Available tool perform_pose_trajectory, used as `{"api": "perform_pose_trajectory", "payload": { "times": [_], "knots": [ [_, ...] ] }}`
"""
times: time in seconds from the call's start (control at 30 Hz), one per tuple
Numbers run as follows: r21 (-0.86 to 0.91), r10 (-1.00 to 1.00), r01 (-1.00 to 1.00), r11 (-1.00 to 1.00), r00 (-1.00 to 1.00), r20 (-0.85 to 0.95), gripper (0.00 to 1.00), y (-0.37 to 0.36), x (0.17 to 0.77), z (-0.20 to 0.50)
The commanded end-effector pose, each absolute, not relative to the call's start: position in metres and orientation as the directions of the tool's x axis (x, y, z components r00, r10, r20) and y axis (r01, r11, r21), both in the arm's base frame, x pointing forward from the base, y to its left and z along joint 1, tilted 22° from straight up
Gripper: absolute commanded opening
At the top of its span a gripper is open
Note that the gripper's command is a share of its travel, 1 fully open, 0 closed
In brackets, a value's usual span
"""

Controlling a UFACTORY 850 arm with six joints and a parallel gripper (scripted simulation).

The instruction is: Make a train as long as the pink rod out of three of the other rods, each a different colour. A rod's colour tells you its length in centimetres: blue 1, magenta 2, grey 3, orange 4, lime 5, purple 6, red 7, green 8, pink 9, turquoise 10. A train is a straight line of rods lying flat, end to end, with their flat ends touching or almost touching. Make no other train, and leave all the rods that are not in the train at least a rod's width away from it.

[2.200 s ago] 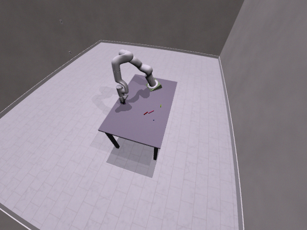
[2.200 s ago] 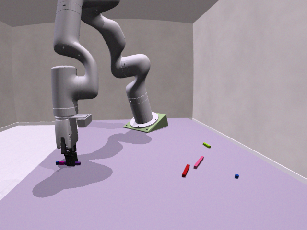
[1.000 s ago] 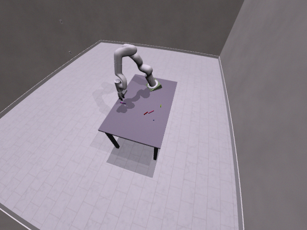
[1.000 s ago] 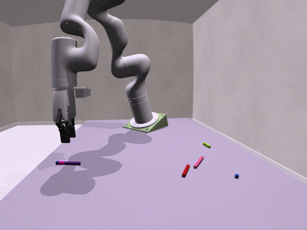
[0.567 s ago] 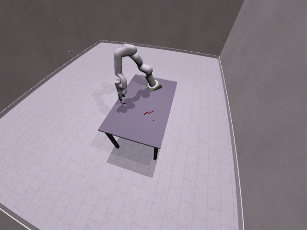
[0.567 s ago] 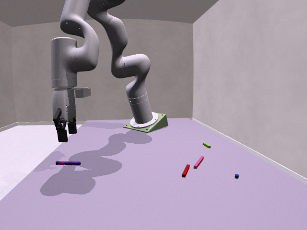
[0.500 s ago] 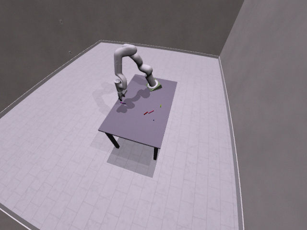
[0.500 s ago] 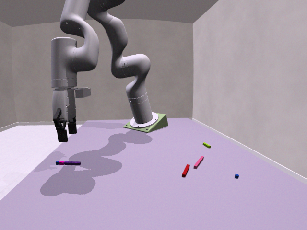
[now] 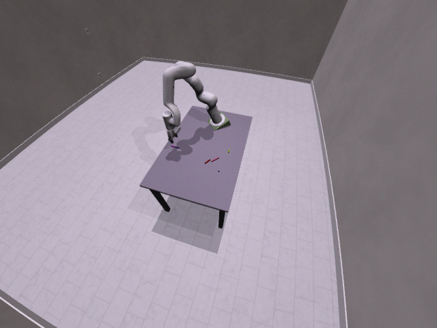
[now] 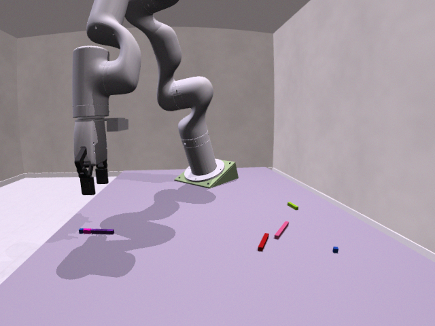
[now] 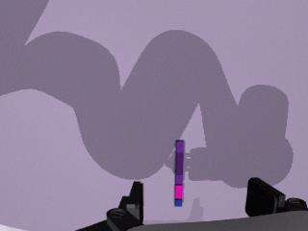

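Note:
A blue rod, a magenta rod and a purple rod lie flat end to end in one straight line near the table's left edge; the line also shows in the top view. My gripper is open and empty, well above that line. The pink rod lies flat to the right, with a red rod beside it.
A lime rod lies farther back right. A second small blue rod lies at the right. The arm's base on its green wedge stands at the back of the table.

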State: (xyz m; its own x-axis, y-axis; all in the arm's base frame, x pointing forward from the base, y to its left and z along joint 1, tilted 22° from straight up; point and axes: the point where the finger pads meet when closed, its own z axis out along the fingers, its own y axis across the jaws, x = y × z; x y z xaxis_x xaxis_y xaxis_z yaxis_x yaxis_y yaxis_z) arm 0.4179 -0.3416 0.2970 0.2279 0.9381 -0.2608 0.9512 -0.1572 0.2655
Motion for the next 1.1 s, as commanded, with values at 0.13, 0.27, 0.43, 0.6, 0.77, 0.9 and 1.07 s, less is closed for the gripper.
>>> {"api": "perform_pose_trajectory", "payload": {
  "times": [0.13, 0.27, 0.43, 0.6, 0.77, 0.9, 1.07],
  "knots": [
    [0.267, 0.938, 0.951, -0.157, 0.228, -0.261, 1.0, -0.33, 0.41, 0.335],
    [0.267, 0.938, 0.951, -0.157, 0.228, -0.261, 1.0, -0.325, 0.407, 0.348],
    [0.267, 0.938, 0.951, -0.157, 0.228, -0.261, 1.0, -0.321, 0.404, 0.36],
    [0.267, 0.938, 0.951, -0.157, 0.228, -0.261, 1.0, -0.32, 0.403, 0.365],
    [0.267, 0.938, 0.951, -0.157, 0.228, -0.261, 1.0, -0.32, 0.403, 0.365],
    [0.267, 0.938, 0.951, -0.157, 0.228, -0.261, 1.0, -0.32, 0.403, 0.365],
    [0.267, 0.938, 0.951, -0.157, 0.228, -0.261, 1.0, -0.32, 0.403, 0.365]
  ]
}}
